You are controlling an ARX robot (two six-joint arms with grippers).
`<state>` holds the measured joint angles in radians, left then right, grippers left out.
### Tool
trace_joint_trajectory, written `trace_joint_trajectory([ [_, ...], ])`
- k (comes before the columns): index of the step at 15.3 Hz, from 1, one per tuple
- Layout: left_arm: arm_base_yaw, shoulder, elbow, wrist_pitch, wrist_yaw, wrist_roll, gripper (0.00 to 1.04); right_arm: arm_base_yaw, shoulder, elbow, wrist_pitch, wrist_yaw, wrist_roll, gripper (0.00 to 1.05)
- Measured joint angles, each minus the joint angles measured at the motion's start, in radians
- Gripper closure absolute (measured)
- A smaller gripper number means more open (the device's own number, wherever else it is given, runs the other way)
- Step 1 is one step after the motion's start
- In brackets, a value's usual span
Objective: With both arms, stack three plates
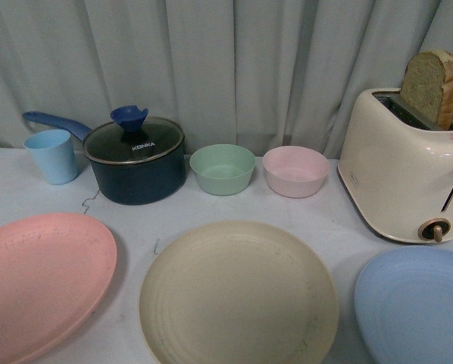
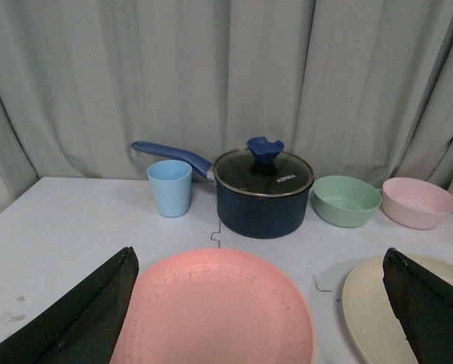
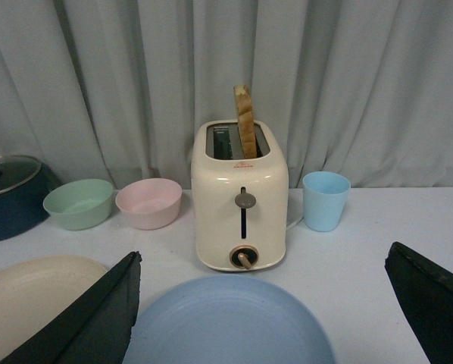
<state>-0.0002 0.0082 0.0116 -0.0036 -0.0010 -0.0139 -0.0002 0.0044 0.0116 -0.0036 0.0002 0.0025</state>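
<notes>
**Three plates laid out, both claws open and empty**

From my seat, nothing is stacked yet. The pink plate [image 1: 45,280] lies near left on the tabletop [image 1: 135,220], the beige plate [image 1: 238,292] is in the near middle, and the blue plate [image 1: 416,303] is near right, each apart from its neighbour. I read that spread as deliberate: one outer plate per arm, with the beige one between them as the likely base of the stack.

Neither arm shows in the front view. In the left wrist view the left claw [image 2: 258,258] is spread wide and grips nothing, its fingers [image 2: 82,318] framing the pink plate below. The right claw [image 3: 264,256] is likewise wide open and empty, looking over the blue plate toward the toaster [image 1: 401,171]. Each claw is lined up with its own plate, and I judge both ready to go for a rim.

On the far side stands a saucepan [image 1: 135,163] whose glass lid [image 1: 134,140] reads "KONKA". Beside it are a blue cup [image 1: 52,155], a green bowl [image 1: 222,168] and a pink bowl [image 1: 295,171]. A slice of bread [image 1: 431,87] stands in the toaster. The toaster has a small pinkish label at its right edge, too small for me to read.
</notes>
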Motion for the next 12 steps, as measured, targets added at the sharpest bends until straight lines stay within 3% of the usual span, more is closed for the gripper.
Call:
trace_joint_trajectory([
  [12,0.0,0.0,0.0,0.0,0.0,0.0,0.07,0.0,0.0,0.0,0.0,0.0,0.0,0.06],
])
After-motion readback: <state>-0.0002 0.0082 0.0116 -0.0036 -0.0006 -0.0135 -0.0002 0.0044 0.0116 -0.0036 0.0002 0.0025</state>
